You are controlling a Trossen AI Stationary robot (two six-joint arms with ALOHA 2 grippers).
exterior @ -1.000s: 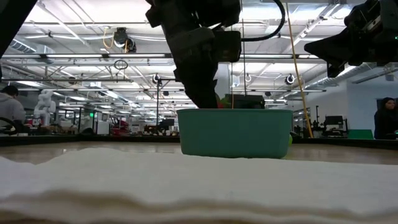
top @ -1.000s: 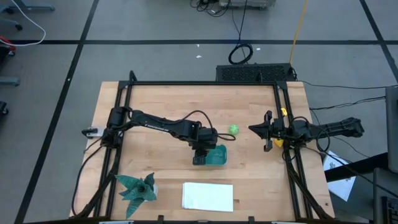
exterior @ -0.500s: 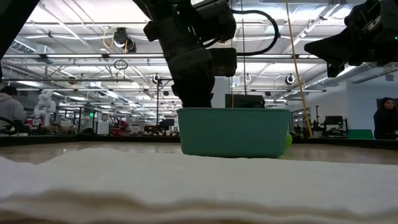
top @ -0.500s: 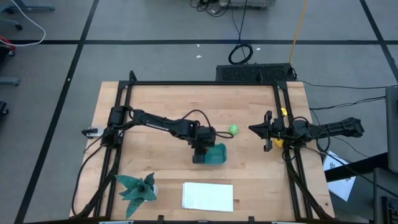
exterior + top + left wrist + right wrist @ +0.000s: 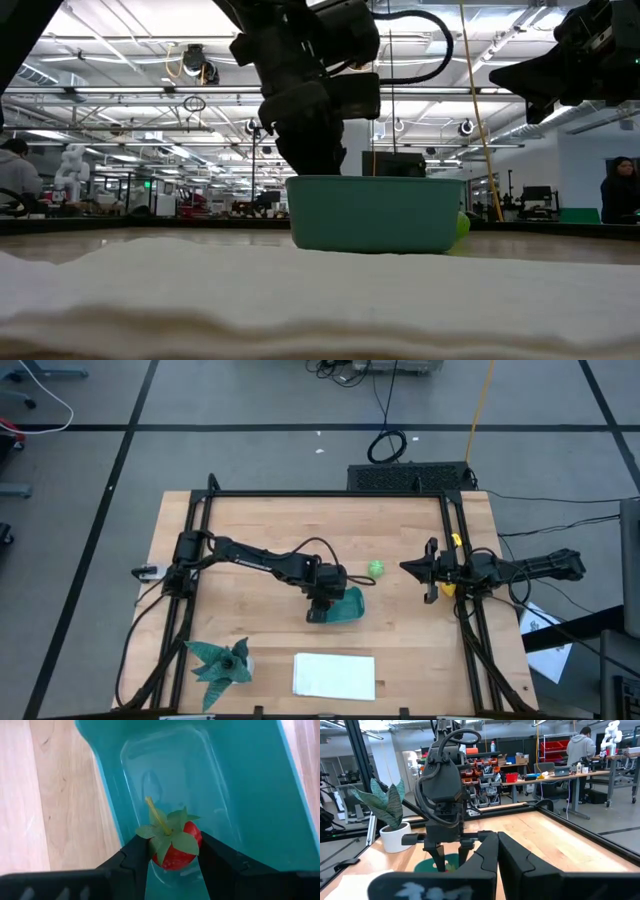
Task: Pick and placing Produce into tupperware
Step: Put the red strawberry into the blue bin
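My left gripper [image 5: 172,854] is shut on the red produce [image 5: 176,851], a tiny red fruit with green leaves and a pale stem. It holds the fruit over the left end of the teal tupperware [image 5: 348,606] [image 5: 375,212] [image 5: 240,795], which stands flat on the table's middle. The light green round produce [image 5: 375,568] [image 5: 462,224] lies on the wood just beyond the tub's far right corner. Something yellow is in view beneath my right arm. My right gripper [image 5: 430,572] [image 5: 497,842] waits shut above the table's right side, touching nothing. My left gripper pinches the red produce by its round body [image 5: 167,861], just under the leaves, between its two fingers [image 5: 137,852]. The fingers come from above, pointing down into the tub. The leaf crown and stem face toward the wrist. Whether the fruit touches the tub's floor cannot be told.
A flat white rectangle [image 5: 334,675] [image 5: 300,290] lies near the near edge, and a spiky teal-green star shape [image 5: 222,660] sits at the near left corner. Black frame rails [image 5: 330,494] border the table's far, left and right sides. Bare wood lies between tub and right arm.
My left gripper has sunk lower over the tub's left end and come more upright, keeping the red produce in its hold. The right arm has kept still.
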